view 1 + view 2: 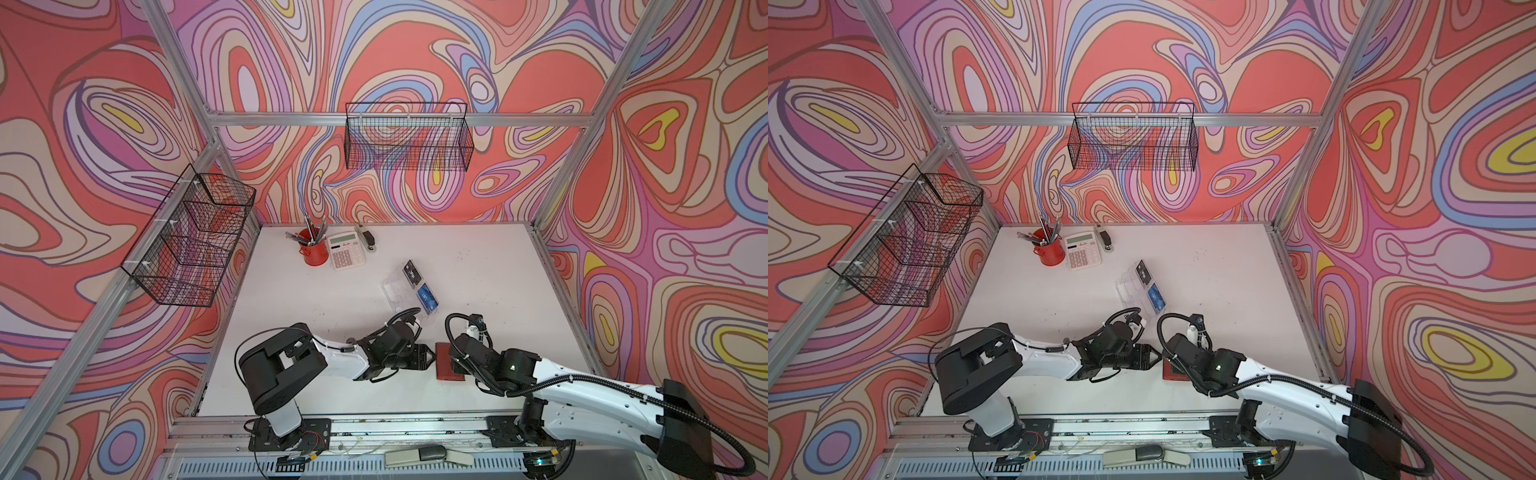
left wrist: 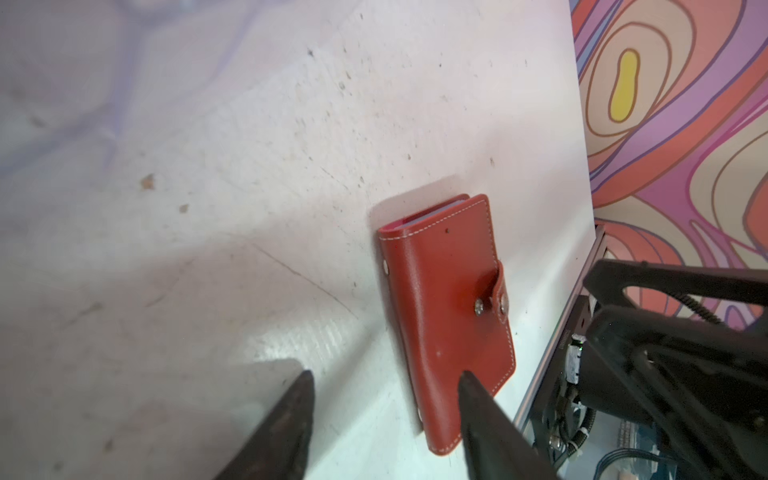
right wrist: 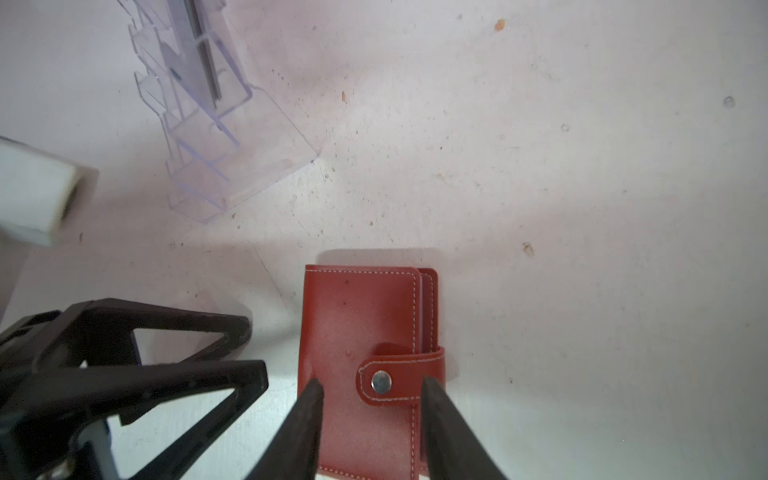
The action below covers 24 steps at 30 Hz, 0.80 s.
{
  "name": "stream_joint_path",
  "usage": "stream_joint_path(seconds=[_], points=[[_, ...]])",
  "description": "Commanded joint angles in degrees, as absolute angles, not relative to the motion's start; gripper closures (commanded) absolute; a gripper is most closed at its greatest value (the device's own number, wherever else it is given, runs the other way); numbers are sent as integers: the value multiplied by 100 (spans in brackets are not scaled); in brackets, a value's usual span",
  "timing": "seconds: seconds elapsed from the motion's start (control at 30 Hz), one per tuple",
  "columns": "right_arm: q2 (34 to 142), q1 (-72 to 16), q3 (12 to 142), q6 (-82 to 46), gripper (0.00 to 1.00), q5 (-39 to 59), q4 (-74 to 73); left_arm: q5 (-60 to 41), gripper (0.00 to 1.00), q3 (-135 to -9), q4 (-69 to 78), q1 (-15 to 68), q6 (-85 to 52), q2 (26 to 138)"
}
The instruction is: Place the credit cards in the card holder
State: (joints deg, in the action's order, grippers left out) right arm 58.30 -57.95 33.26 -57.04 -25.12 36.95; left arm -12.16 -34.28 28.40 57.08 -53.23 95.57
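The card holder (image 1: 444,360) is a red booklet wallet lying closed on the white table between my two arms, also seen at the card holder (image 2: 444,311) and the card holder (image 3: 361,332). Its tab strap (image 3: 399,380) wraps over the cover; it is not snapped. My left gripper (image 2: 385,374) is open, one fingertip over the wallet's corner and the other over bare table. My right gripper (image 3: 372,381) is open just above the wallet, its fingers either side of the strap's snap. The credit cards, a black VIP one (image 1: 411,274) and a blue one (image 1: 428,297), stand in a clear acrylic stand (image 1: 399,291).
A red pen cup (image 1: 311,251), a beige calculator (image 1: 347,251) and a stapler (image 1: 365,241) sit at the back of the table. Wire baskets hang on the left wall (image 1: 191,241) and the back wall (image 1: 409,137). The acrylic stand (image 3: 216,137) is just beyond the wallet.
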Motion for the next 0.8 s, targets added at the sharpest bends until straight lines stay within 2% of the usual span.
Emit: stream_joint_path(seconds=[0.0, 0.13, 0.23, 0.5, 0.77], points=[[6165, -5826, 3607, -5786, 58, -2749, 4378, -261, 24, -2722, 3451, 5704, -5704, 9419], [6580, -5835, 3782, -5785, 59, -2553, 4446, -703, 28, -3176, 2988, 5692, -5498, 9488], [6825, -5872, 3788, -5711, 59, -2349, 4225, -805, 32, -3145, 3352, 5704, -5493, 9652], [7555, -5928, 3895, -5632, 61, -2302, 3958, -848, 33, -3153, 3404, 5704, -5367, 9752], [7663, -5930, 4103, -5625, 80, -2513, 4142, -967, 34, -3300, 3227, 5709, -5208, 9824]])
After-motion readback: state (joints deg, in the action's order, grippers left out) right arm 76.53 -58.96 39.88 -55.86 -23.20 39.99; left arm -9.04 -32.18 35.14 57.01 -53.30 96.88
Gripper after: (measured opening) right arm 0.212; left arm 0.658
